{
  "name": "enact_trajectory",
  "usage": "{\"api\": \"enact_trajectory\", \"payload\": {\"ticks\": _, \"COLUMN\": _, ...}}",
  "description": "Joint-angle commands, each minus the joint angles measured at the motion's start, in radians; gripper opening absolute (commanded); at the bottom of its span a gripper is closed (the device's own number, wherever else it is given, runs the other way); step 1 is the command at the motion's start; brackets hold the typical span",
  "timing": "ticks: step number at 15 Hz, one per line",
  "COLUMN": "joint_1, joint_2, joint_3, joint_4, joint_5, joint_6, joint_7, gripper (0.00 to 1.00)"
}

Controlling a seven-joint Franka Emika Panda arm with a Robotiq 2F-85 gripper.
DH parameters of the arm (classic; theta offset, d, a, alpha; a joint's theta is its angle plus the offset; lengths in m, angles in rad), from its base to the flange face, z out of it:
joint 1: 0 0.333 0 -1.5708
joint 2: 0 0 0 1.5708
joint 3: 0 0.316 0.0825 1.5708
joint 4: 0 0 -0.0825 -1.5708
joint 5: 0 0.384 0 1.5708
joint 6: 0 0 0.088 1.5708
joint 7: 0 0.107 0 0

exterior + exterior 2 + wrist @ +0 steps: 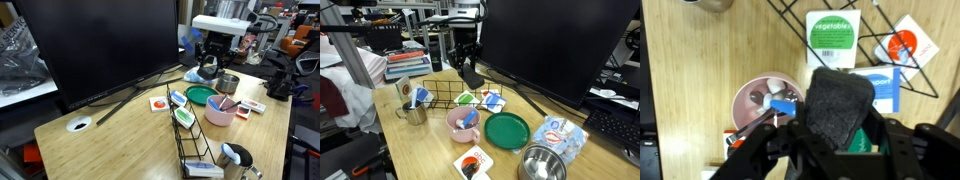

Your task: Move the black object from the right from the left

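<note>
In the wrist view the gripper has its fingers clamped on the black object, which fills the middle of the picture and hangs above the wooden table. Beneath it sit the pink bowl and printed cards beside the black wire rack. In an exterior view the object tilts in the air near the green plate, in front of the big monitor.

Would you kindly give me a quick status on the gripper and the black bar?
Gripper shut on black bar, held above the table. Pink bowl and wire rack below. Monitor nearby.
</note>
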Motion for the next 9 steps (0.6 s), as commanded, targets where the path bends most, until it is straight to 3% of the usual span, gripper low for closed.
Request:
{"api": "enact_trajectory", "payload": {"ticks": 1, "joint_1": 0.032, "joint_2": 0.06, "joint_3": 0.036, "joint_4": 0.084, "joint_5": -0.016, "joint_6": 0.034, "joint_7": -0.062, "gripper": 0.32}}
{"api": "enact_trajectory", "payload": {"ticks": 9, "joint_1": 0.147, "joint_2": 0.216, "joint_3": 0.116, "joint_4": 0.202, "joint_5": -0.027, "joint_6": 0.179, "joint_7": -0.279, "gripper": 0.32}}
